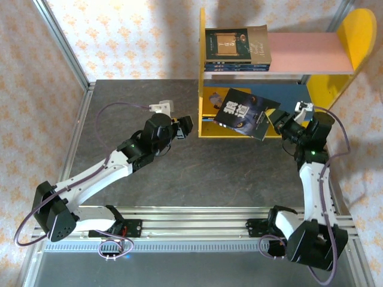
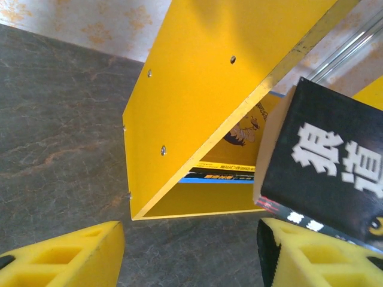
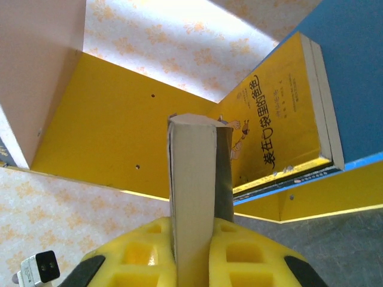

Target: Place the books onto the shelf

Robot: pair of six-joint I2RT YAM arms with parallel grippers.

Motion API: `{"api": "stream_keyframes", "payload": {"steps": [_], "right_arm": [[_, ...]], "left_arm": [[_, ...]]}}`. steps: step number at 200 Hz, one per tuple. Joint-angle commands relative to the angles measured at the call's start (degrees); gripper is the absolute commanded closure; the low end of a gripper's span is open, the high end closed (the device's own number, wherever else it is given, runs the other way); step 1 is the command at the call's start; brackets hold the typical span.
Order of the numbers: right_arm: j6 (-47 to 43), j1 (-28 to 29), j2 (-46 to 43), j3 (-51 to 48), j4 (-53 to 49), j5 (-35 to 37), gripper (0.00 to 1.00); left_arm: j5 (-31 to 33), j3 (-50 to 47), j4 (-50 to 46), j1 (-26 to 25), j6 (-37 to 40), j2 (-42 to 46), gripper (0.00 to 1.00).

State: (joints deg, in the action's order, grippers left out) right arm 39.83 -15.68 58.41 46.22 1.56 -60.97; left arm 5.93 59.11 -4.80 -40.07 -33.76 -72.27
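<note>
My right gripper [image 1: 280, 124] is shut on the edge of a black book [image 1: 244, 113] with a large Chinese title. It holds the book tilted in the air in front of the lower tier of the shelf [image 1: 353, 36]. In the right wrist view the page edge of this book [image 3: 192, 197] stands clamped between the yellow pads [image 3: 149, 251]. A yellow book [image 3: 281, 125] lies on other thin books on the blue board [image 1: 293, 95]. A stack of dark books [image 1: 236, 48] rests at the left of the pink board [image 1: 305, 51]. My left gripper [image 1: 182, 127] is open beside the shelf's left panel [image 2: 197, 89], holding nothing, with the black book [image 2: 326, 173] just above its right finger.
The dark stone-patterned table [image 1: 149, 179] stretches left of and in front of the shelf. Aluminium rails [image 1: 191, 218] run along the near edge by the arm bases. A metal post [image 1: 60, 42] and patterned walls close in the left and back sides.
</note>
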Motion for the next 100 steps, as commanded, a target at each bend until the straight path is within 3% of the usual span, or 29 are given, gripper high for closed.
{"api": "stream_keyframes", "payload": {"steps": [1,100], "right_arm": [[2.60,-0.63,3.49,3.44,14.17,-5.44,0.97],[2.44,-0.67,21.32,10.41,25.65,-12.61,0.97]], "left_arm": [[-1.12,1.60,-1.43,0.33,1.50,-0.63,0.40],[-1.47,1.98,-1.18,0.52,1.50,-1.89,0.40]]}}
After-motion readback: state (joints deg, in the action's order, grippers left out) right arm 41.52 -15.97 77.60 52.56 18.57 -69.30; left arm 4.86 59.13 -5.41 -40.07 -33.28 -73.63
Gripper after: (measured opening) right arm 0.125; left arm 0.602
